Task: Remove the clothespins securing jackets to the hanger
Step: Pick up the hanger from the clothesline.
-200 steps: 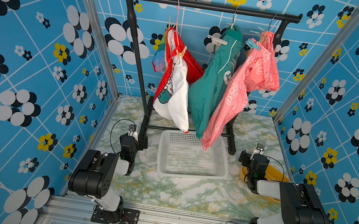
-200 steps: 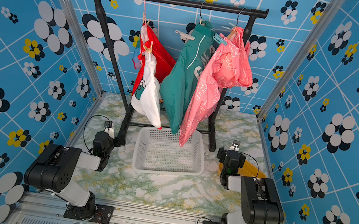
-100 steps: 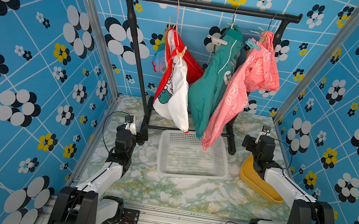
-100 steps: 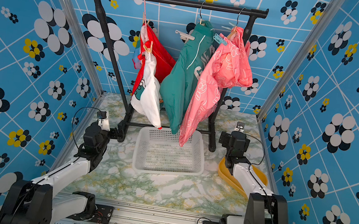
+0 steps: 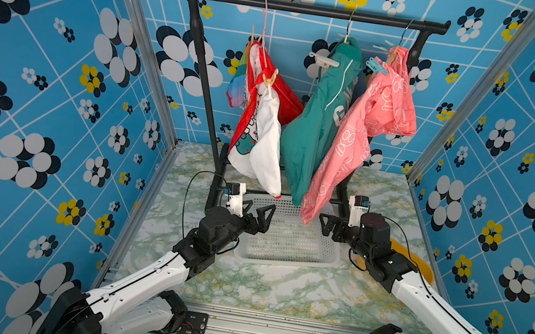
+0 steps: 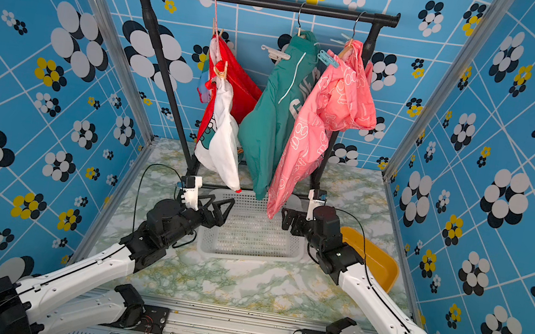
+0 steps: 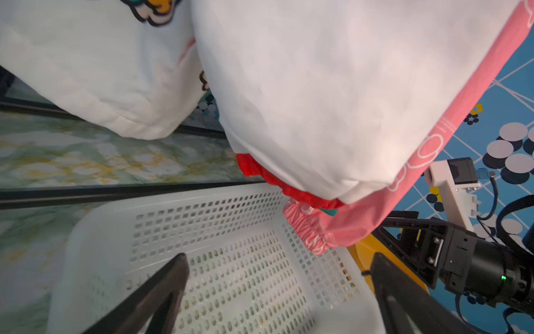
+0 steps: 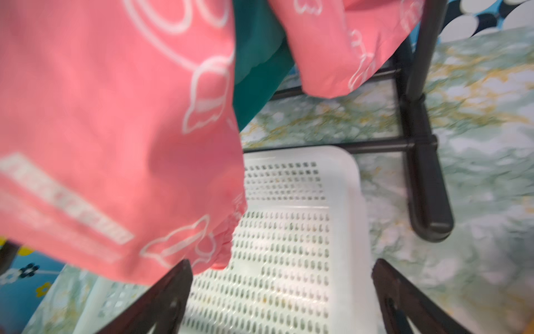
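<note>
Both arms have unfolded and reached forward: left claw and right claw now hang over the basket, jaws apart, empty.
Pins untouched, up by the hangers: tan clothespin on red jacket, whitish clothespin on green jacket, teal clothespin on pink jacket. Risk: climbing through the sleeves snags fabric and swings the jackets, so the pins drift off target. Right claw is just beside the pink cuff.

Three jackets hang from one black rack: one red jacket, one green jacket and one pink jacket, on three hangers. Six clothespins can be made out on them: two tan clothespins, three whitish clothespins and one teal clothespin. Below the rack the worktop carries one white basket and one yellow tray. There are two pincers: the left pincer and the right pincer.
</note>
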Motion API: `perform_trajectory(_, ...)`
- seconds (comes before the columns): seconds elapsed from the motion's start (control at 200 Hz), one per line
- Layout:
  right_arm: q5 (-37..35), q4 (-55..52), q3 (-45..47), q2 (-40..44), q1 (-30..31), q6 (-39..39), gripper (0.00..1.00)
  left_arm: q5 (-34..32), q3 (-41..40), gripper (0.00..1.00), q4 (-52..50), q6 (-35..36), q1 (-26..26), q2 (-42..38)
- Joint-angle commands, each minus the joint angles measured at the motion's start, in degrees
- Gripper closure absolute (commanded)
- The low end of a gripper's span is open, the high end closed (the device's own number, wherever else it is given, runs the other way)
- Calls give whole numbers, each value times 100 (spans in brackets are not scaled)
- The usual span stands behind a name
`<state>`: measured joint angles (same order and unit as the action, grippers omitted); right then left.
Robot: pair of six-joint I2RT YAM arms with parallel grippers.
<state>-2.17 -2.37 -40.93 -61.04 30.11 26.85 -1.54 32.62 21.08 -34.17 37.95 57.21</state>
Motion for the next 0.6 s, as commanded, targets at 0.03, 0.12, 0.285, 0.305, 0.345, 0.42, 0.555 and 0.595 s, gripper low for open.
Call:
perform_trajectory(0.03,-51,105,256,15,401,1150,1,-501,62,1,109,-539,557,322)
perform_trajectory(0.12,-356,-139,200,17,413,1377,1,-101,-236,0,1243,-549,628,624)
perform_trajectory(0.285,-442,-688,-128,-300,391,1477,1,657,-597,1,2516,-321,629,768)
perform_trajectory(0.305,-366,-704,-168,-353,391,1441,1,717,-519,1,2413,-283,629,786)
perform_trajectory(0.345,-313,-734,-234,-452,390,1439,1,943,-328,0,2177,-162,629,824)
perform_trajectory(0.42,-450,-804,-210,-502,391,1585,1,1205,74,0,1664,175,736,900)
perform_trajectory(0.555,-618,-842,-133,-371,402,1665,1,1070,185,1,1469,429,935,891)
perform_trajectory(0.595,-561,-778,-115,-365,407,1625,1,939,136,0,1465,364,942,876)
